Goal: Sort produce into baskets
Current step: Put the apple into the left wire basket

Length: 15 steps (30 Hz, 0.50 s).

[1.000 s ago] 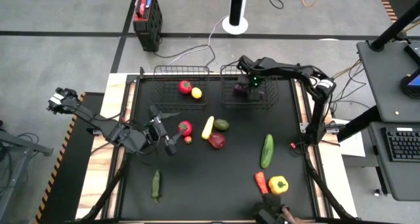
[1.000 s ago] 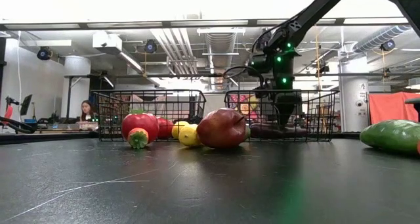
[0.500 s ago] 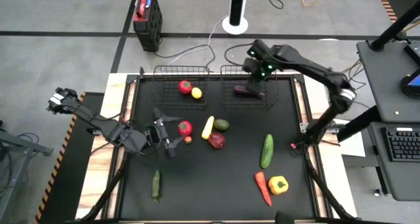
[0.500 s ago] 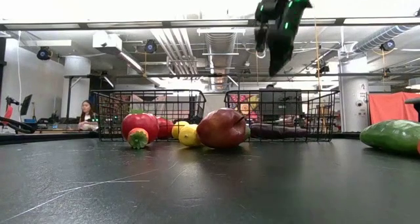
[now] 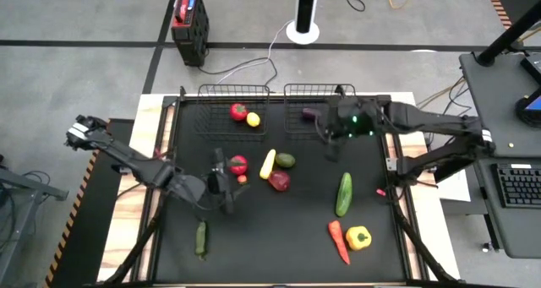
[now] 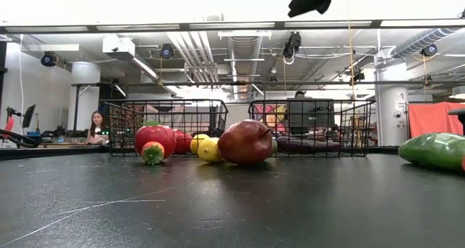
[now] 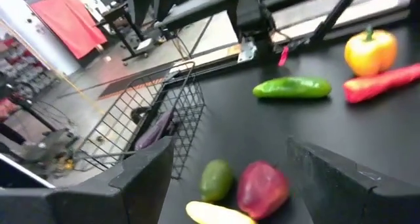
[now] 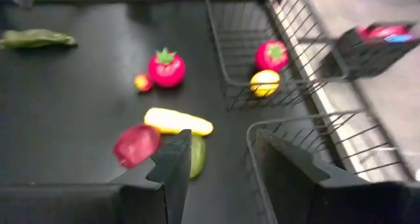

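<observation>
The left basket (image 5: 234,98) holds a tomato (image 5: 239,111) and a lemon (image 5: 253,120). The right basket (image 5: 317,94) holds a purple eggplant (image 5: 311,114). On the table's middle lie a red tomato (image 5: 238,164), a yellow squash (image 5: 267,163), an avocado (image 5: 286,160) and a dark red fruit (image 5: 279,181). My left gripper (image 5: 226,195) is open and empty, above the table just near of the tomato. My right gripper (image 5: 331,149) is open and empty, high above the table near of the right basket; its wrist view shows open fingers (image 8: 174,165).
A green cucumber (image 5: 344,193), a red-orange carrot (image 5: 337,240) and a yellow pepper (image 5: 358,237) lie at the near right. A small cucumber (image 5: 201,237) lies at the near left. A red-and-black box (image 5: 188,13) stands on the floor beyond the table.
My right gripper has risen out of the right basket, leaving the eggplant lying in it, and has gone toward the table's near edge, high over the table. My left gripper has gone a little toward the near and right edges and has turned.
</observation>
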{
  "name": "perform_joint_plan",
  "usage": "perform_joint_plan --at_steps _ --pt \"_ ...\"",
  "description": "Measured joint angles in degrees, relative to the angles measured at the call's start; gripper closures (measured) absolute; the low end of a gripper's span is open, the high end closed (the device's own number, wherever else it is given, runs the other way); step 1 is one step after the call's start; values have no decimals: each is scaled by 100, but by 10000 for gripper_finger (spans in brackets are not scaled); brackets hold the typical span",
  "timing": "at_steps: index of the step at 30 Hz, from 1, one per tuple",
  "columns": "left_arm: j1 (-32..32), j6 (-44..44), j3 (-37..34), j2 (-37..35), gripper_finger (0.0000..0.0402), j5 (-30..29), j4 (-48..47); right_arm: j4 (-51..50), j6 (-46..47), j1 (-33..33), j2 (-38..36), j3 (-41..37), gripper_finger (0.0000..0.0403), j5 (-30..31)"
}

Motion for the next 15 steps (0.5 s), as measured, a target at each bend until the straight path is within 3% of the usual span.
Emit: perform_joint_plan --at_steps 4,15 --pt "263 507 213 308 123 621 -24 376 31 501 50 -127 241 672" --pt "1542 1528 555 1261 123 2819 -318 689 273 818 312 -136 241 703"
